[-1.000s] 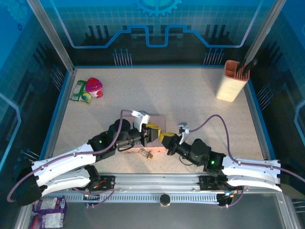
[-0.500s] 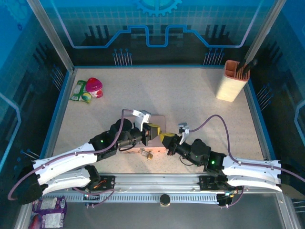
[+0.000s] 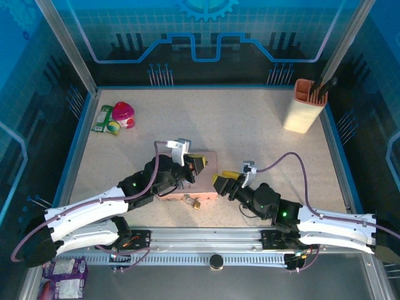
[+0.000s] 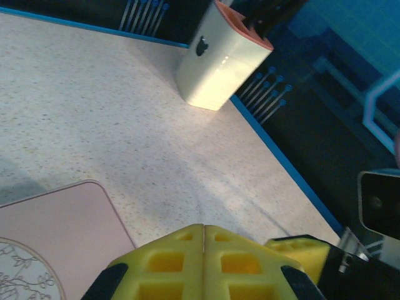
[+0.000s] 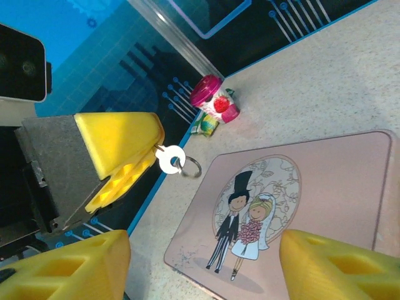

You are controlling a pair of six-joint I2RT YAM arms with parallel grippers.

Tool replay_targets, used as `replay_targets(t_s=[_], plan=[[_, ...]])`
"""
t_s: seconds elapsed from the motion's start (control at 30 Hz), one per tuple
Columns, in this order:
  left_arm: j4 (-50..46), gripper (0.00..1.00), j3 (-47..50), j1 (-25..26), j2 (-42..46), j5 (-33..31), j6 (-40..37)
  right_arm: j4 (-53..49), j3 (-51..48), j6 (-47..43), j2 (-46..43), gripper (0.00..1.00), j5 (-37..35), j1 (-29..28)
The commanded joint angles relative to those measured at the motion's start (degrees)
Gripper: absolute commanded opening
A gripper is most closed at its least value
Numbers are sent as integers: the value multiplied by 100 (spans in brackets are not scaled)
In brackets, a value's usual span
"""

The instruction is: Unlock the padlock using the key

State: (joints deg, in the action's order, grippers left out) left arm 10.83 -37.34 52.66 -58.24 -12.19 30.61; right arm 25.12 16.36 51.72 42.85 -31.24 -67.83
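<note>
The key's pale round head with a thin wire ring sticks out from my left gripper, which is shut on it; the blade is hidden between the yellow pads. That left gripper hovers over the pink tin; in the left wrist view its jaws are pressed together. The padlock, a tiny brass block, lies on the table just in front of the tin, below both grippers. My right gripper stands open beside the tin's right edge, its fingers wide apart and holding nothing.
The pink tin with a cartoon couple lies flat mid-table. An orange-topped white holder stands at the back right. A pink-lidded cup and green packet sit at the back left. Open tabletop lies behind the tin.
The two grippers were touching over the tin; the right one has opened and drawn back to the right. The left gripper has lifted slightly, having taken the key from the right one.
</note>
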Motion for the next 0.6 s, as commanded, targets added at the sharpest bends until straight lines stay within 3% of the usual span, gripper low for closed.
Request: replay_targets(t_s=[0.0,0.23,0.43,0.57], plan=[[134,0,2,-19,-121,-470,206,112,-250,346,-108,67,-435,46],[294,0,-160,-32,-429,-197,343,2190,-1062,1395,95,68,50,545],[831,0,-118,-46,-518,385,494,2205,-811,1226,126,71,677,714],[1108,0,-76,-46,-474,712,591,2817,-881,1208,355,71,962,813]])
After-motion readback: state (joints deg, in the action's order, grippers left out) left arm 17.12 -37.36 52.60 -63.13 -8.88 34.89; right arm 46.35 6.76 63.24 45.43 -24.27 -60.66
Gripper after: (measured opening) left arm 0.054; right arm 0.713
